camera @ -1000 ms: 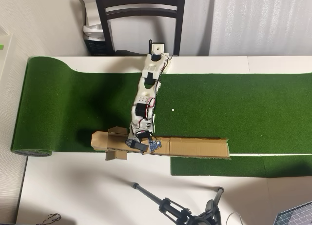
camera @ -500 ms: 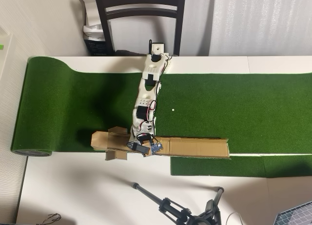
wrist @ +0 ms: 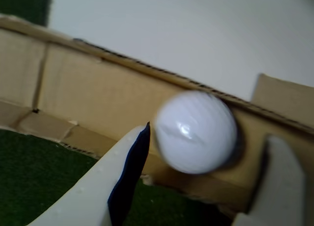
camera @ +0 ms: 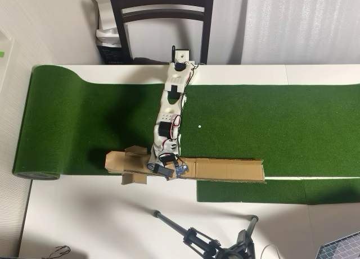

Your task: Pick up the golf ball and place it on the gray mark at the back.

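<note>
A long green turf mat (camera: 270, 124) covers most of my white table (camera: 84, 214), its left end rolled up. My white arm (camera: 169, 116) stretches across it from the chair side to a strip of folded brown cardboard (camera: 225, 170), a shallow open trough along the mat's near edge in the overhead view. My claw (wrist: 208, 177) hangs over that trough with its fingers spread. In the wrist view the golf ball (wrist: 195, 132) sits between them, blurred, against the cardboard wall, a small gap showing on the left side; whether the right finger (wrist: 274, 182) touches it I cannot tell. A small pale dot (camera: 199, 126) lies on the turf just right of my arm.
</note>
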Robot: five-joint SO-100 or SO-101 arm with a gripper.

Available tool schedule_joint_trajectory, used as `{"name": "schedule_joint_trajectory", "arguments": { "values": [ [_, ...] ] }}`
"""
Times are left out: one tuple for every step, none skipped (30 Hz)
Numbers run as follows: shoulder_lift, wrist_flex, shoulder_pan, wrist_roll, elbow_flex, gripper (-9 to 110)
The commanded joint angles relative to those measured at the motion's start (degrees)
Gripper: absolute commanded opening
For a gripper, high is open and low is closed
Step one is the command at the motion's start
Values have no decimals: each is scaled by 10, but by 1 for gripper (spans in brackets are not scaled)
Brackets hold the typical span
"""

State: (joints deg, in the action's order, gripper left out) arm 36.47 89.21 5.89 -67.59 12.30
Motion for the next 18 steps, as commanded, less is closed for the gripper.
{"name": "schedule_joint_trajectory", "arguments": {
  "values": [
    [37, -8, 0, 4, -54, 49],
    [37, -8, 0, 4, -54, 50],
    [37, -8, 0, 5, -54, 51],
    [37, -7, 0, 4, -54, 51],
    [37, -7, 0, 4, -54, 51],
    [37, -7, 0, 5, -54, 50],
    [37, -8, 0, 5, -54, 50],
    [37, -8, -1, 5, -54, 50],
    [37, -8, -1, 5, -54, 50],
    [37, -8, -1, 5, -54, 50],
    [37, -8, -1, 6, -54, 50],
    [37, -8, -1, 6, -54, 50],
    [37, -8, -1, 5, -54, 50],
    [37, -7, -1, 5, -54, 50],
    [38, -7, -1, 5, -54, 50],
    [38, -6, -1, 4, -54, 50],
    [39, -6, -1, 4, -55, 50],
    [40, -6, -3, 4, -56, 50]
  ]
}}
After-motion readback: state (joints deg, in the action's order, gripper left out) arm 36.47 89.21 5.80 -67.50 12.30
